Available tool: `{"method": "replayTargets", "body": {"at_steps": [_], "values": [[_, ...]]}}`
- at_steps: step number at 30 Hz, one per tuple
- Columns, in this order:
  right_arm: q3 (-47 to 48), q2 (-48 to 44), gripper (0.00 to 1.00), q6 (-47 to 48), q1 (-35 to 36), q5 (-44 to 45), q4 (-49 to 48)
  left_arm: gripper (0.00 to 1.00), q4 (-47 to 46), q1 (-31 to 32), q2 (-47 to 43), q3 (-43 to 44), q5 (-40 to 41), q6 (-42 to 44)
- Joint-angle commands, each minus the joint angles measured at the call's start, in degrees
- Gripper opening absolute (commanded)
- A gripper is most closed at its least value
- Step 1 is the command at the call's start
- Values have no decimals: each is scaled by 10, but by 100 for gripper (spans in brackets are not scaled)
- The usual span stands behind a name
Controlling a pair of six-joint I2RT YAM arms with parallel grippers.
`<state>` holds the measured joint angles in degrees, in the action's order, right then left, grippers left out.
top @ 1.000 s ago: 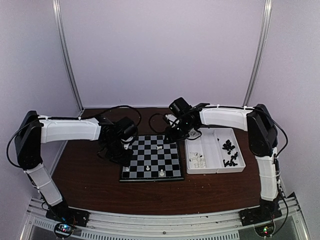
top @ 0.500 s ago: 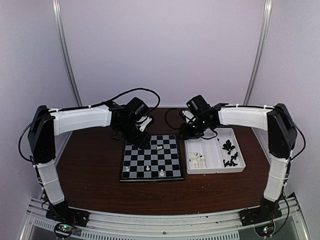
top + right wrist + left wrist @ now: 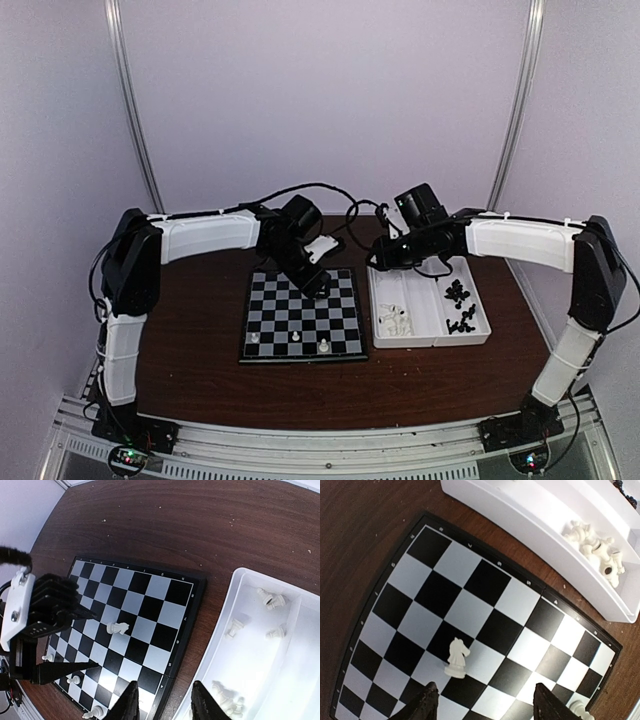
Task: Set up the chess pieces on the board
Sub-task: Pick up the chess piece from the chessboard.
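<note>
Nearest me, past the two arm bases, the brown bench (image 3: 190,370) carries the board (image 3: 290,320), lying flat and square to the near edge. Along its near row stand three white pieces (image 3: 296,343), well apart from one another. Further in, toward the middle of the checks, a white knight (image 3: 457,657) stands upright on its own, touching nothing but the board. My left claw (image 3: 485,700) hangs right over it with the jaws apart; the knight sits just ahead of the fingertips and clear of both (from the top camera that claw covers the knight completely, so I only get it through the wrist cameras).

Just beside the board's right edge sits the white tray (image 3: 430,341), two compartments side by side, its wall close to the board's dark rim. The compartment nearer the board holds a loose scatter of white chess pieces (image 3: 235,627), some lying over. The outer compartment holds the black chess pieces (image 3: 458,305) in a heap. My right claw (image 3: 165,695) hovers at the far end, above the line where board and tray meet, jaws apart with nothing between them.

Black cables (image 3: 305,185) loop up from both wrists, arching behind the claws against the pale back wall (image 3: 320,90).
</note>
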<state>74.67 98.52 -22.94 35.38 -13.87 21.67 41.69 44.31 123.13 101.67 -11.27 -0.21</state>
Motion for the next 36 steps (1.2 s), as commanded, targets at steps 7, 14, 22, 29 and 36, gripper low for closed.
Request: {"method": "replayTargets", "body": {"at_steps": [7, 14, 22, 29, 36], "values": [[-81, -100, 36, -40, -7, 64, -94, 65, 11, -11, 55, 66, -7, 66], [-122, -152, 37, -46, -10, 95, -123, 62, 12, -24, 75, 72, -18, 69], [-121, -150, 37, -48, -11, 90, -122, 57, 18, -24, 97, 82, -27, 71], [-120, -144, 37, -49, -11, 87, -123, 39, 24, -24, 104, 77, -22, 77], [-106, -124, 37, -51, -11, 56, -117, 17, 31, -24, 89, 80, -40, 74]]}}
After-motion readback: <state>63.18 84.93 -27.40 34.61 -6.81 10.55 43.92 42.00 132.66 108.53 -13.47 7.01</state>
